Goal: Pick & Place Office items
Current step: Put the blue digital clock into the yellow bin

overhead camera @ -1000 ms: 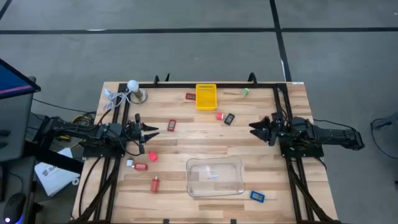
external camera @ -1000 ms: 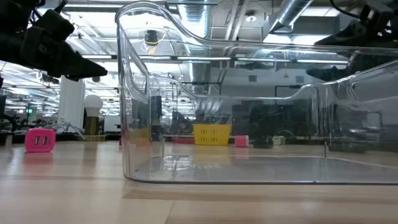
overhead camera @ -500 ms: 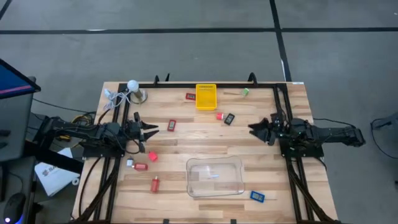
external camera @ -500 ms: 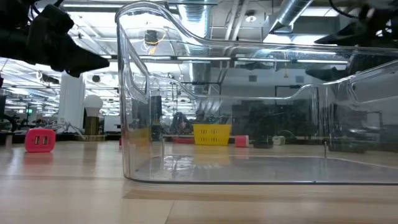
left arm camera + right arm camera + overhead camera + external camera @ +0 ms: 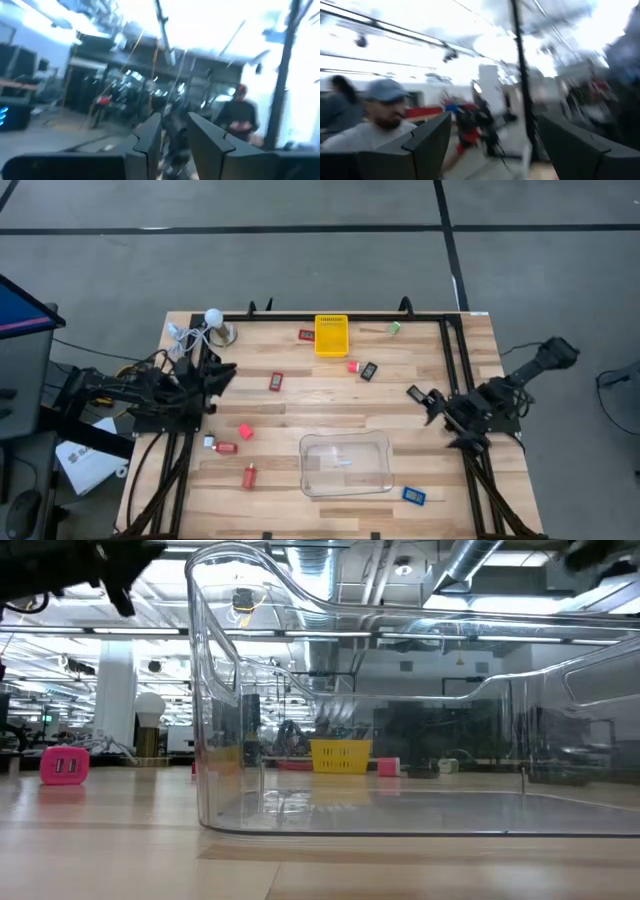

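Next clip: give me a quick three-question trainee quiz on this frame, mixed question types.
1. True or false: the clear tray already holds an item.
2. Which item lies nearest the tray's right front corner? A) blue piece B) green piece C) red block
3. Fill in: the yellow basket stands at the table's ___ edge.

Key: 1 false, the tray shows nothing inside. 2 A. 3 far.
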